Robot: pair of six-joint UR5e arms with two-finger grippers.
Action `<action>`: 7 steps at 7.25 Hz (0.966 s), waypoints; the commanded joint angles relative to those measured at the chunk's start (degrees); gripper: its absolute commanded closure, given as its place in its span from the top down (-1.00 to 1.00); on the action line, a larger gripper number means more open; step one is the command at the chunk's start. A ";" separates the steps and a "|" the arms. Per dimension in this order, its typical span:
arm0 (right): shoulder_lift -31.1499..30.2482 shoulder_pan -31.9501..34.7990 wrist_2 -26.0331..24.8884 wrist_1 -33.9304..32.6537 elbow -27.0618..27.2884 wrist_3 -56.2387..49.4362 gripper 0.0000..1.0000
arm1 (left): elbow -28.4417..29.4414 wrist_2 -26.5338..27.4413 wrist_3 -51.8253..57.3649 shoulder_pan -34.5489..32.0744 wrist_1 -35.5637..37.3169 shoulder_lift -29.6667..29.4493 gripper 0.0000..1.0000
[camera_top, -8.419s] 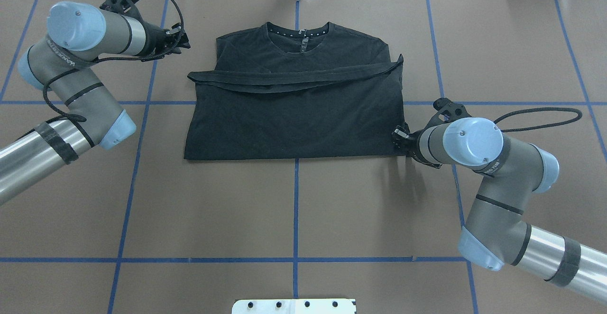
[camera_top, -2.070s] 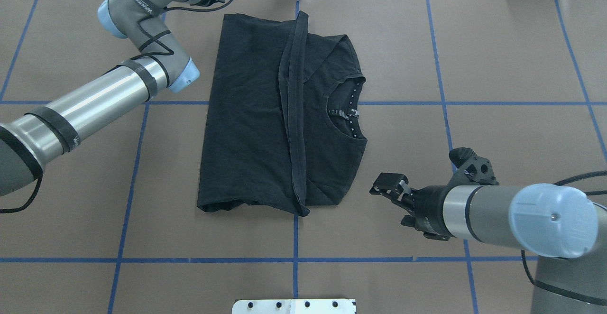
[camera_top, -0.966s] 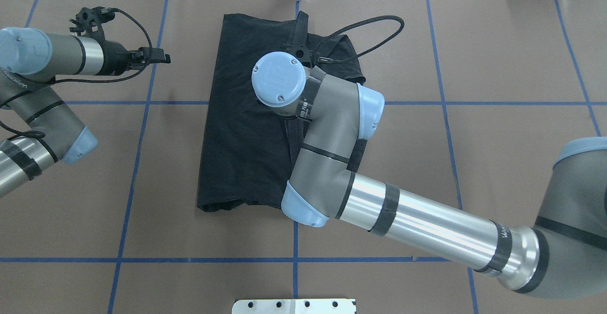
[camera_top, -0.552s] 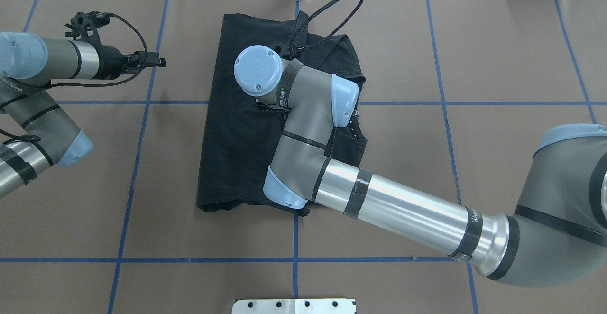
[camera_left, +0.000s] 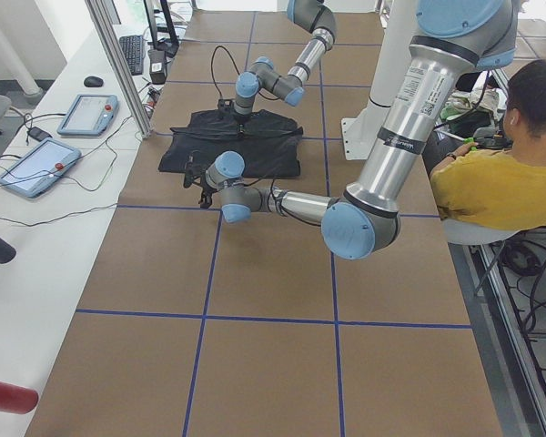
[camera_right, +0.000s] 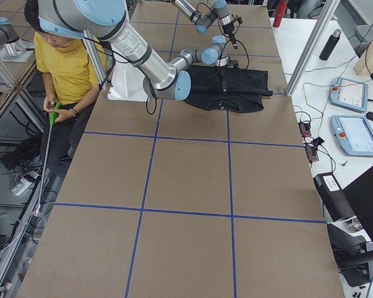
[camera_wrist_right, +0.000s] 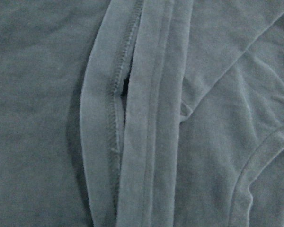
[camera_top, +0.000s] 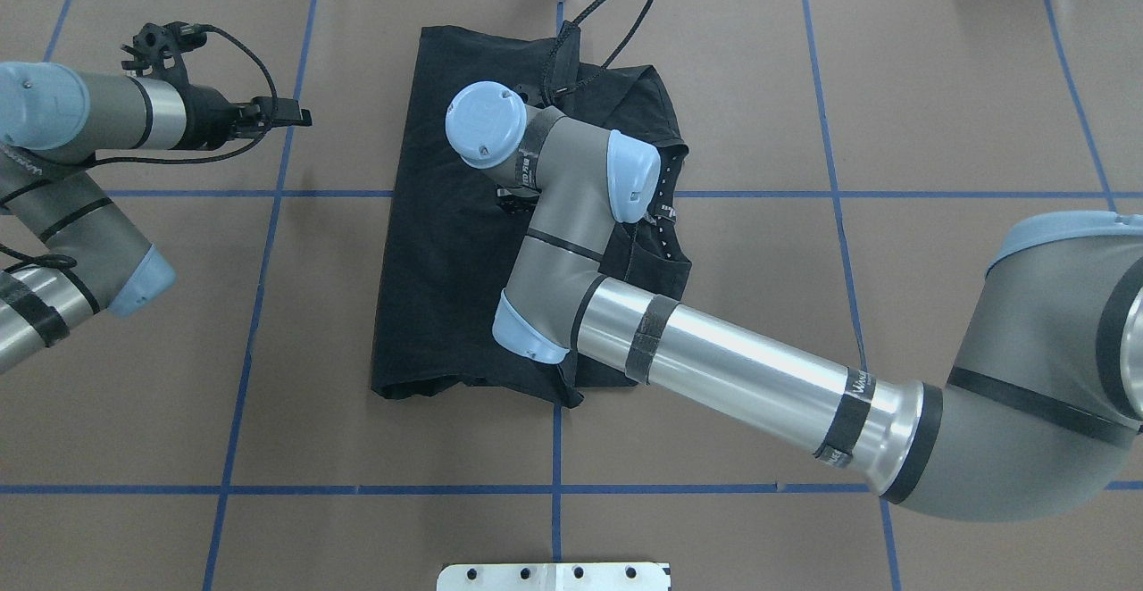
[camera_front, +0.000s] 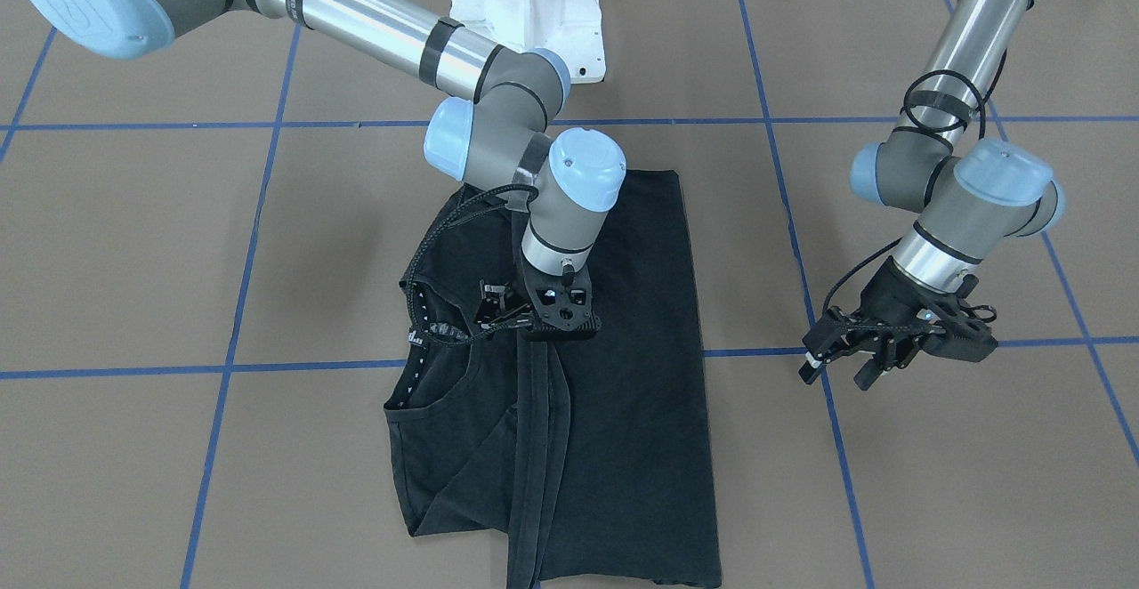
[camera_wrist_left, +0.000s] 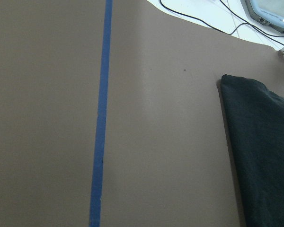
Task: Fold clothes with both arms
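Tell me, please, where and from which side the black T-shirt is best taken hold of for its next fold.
Probably the doubled hem band running along the middle of the T-shirt, pinched from straight above. The right wrist view shows its stitched edge lifted with a small gap beneath, while the cloth around lies flat.

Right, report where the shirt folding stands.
Done: the T-shirt lies partly folded, one side laid over so its hem band runs down the middle; the collar shows. In hand: the right gripper is low over that band beside the collar; grip cannot be told. The left gripper hangs open over the table. Left: the remaining folds, I judge.
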 commanded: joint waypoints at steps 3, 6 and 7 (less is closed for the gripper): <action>1.88 2.37 3.64 1.17 -2.51 -0.29 0.85 | -0.04 0.01 -0.12 0.02 0.00 0.00 0.99; 4.33 2.54 3.90 1.35 -4.51 -0.03 0.85 | -0.04 0.01 -0.29 0.02 0.00 0.00 0.99; 4.95 2.54 3.81 2.57 -6.44 -0.03 0.85 | -0.13 0.01 -0.30 0.02 0.00 0.52 0.99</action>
